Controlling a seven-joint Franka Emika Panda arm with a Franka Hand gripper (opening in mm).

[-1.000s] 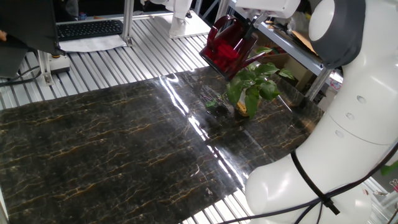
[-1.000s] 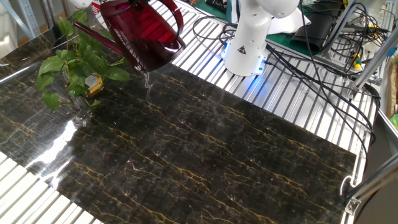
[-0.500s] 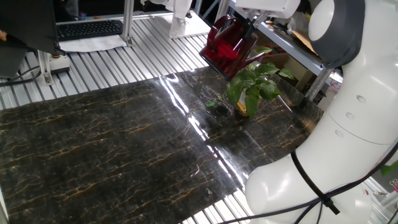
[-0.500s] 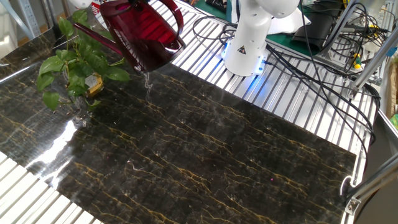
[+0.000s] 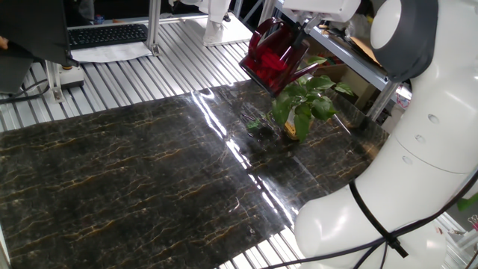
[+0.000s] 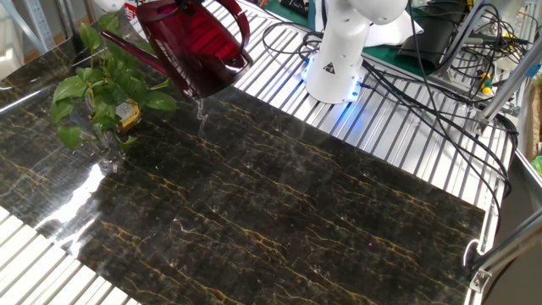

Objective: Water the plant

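Nothing has moved since the earlier frames — on my screens the watering can and the arm sit exactly as they did a second ago. The plant [image 5: 302, 104] stands near the far corner of the dark marble-patterned table [image 5: 134, 179], its broad green leaves spread over a small pot; in the other fixed view the plant [image 6: 100, 89] sits by the table's left edge with a bright glare patch on the surface just in front of it. Above and just beside it I see the dark red watering can [image 5: 272, 54], held off the table and tilted, its spout slanting up over the leaves. From the other side the watering can [image 6: 193, 47] hangs over the table edge, handle loop to the right, and partly screens the upper leaves.

The gripper [image 5: 299, 26] comes down onto the top of the can, and its fingers are closed on it.

Around this: the robot's white base [image 6: 337, 59] with a blue glow sits on slatted aluminium decking, black cables [image 6: 440, 102] snake across it, and a keyboard [image 5: 108, 33] lies beyond the table.
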